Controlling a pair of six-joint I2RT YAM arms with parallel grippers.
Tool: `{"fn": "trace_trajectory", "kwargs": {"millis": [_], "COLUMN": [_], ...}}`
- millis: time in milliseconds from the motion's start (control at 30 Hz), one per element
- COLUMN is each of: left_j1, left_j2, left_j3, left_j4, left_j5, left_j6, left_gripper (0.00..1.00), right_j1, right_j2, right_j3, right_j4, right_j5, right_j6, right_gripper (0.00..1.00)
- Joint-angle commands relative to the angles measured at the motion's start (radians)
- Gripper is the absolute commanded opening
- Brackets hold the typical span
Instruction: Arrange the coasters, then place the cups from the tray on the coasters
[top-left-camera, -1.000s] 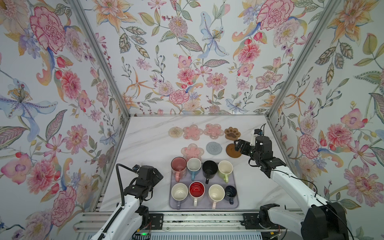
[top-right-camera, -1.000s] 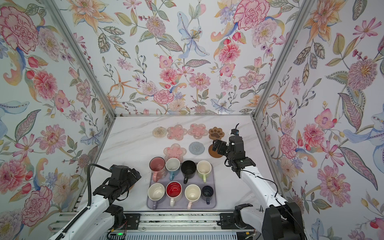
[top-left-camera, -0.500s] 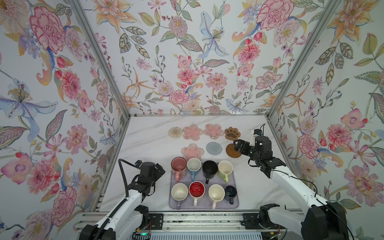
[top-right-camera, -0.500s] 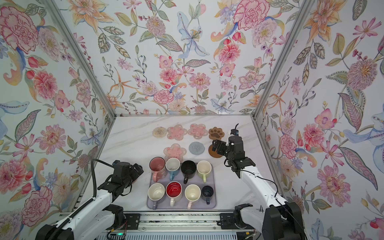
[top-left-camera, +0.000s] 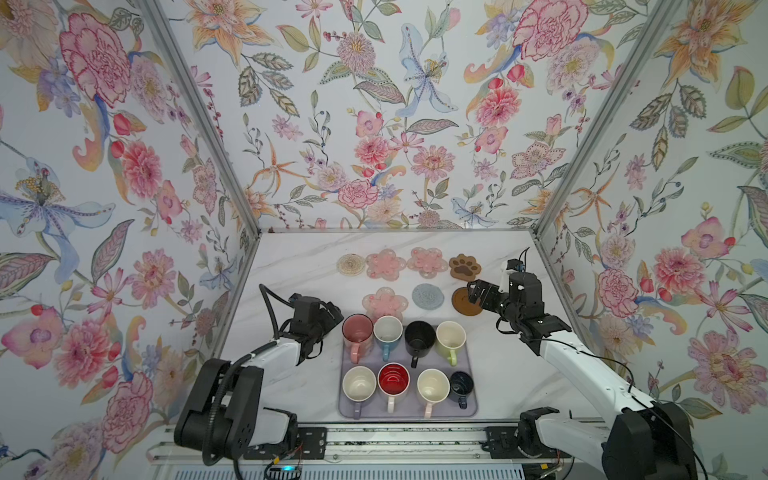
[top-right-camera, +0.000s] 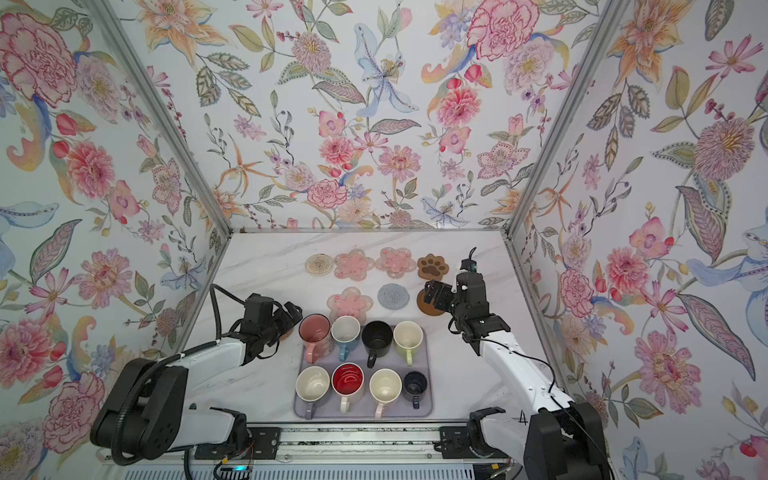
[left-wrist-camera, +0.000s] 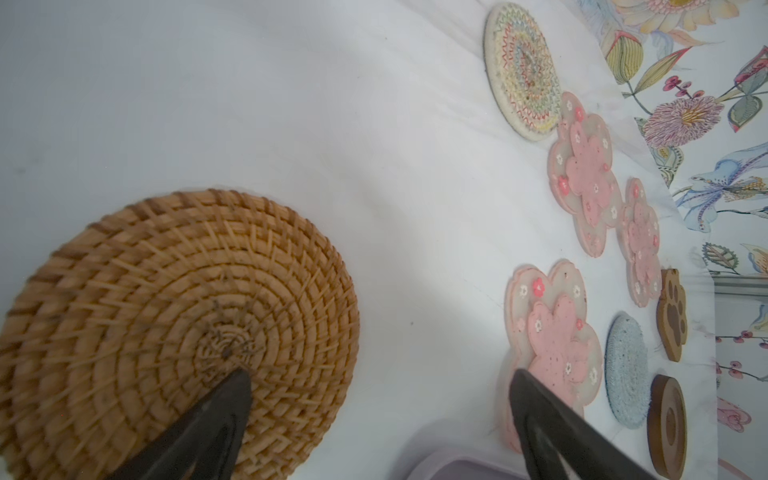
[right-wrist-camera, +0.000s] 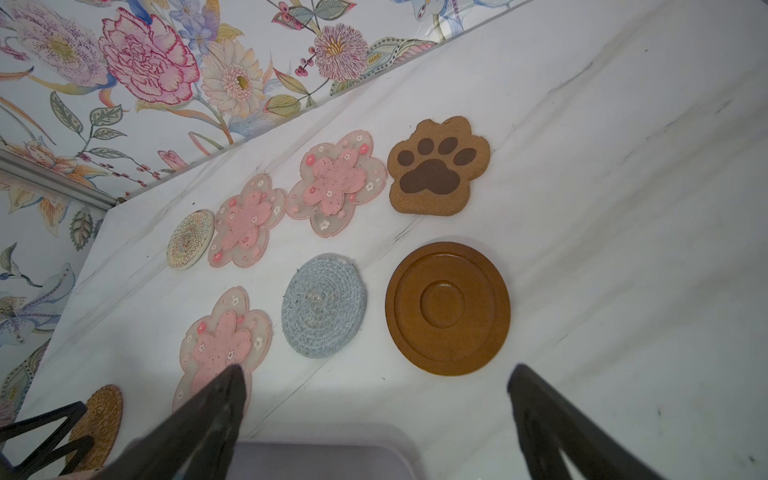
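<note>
Rattan coaster (left-wrist-camera: 166, 324), round, coiled tan weave, darker rim streaks.

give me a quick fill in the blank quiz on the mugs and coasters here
The mugs on the tray number ____.
The paw coaster is coloured ____.
The pink flower coasters number ____.
The left gripper and right gripper are both ____.
Missing words: eight, brown, three, open.
</note>
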Motion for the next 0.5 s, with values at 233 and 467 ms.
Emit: {"fn": "trace_trajectory", "kwargs": {"millis": [233, 467], "left_j1": [-0.053, -0.069], "left_j2": [0.262, 0.361], "left_j3": [0.170, 0.289], "left_j4": [0.053, 0.055], "left_j5": [0.099, 0.121], "left_j6": [0.007, 0.016], "left_gripper": [0.99, 0.99], "right_j1": [0.003, -0.002], "right_j2": [-0.026, -0.043], "right_j3": [0.032, 0.023], "right_j4": [-0.051, -0.057], "right_j5": [0.034, 0.036], "right_j6": [-0.021, -0.021], "right_gripper": [0.99, 0.99]}}
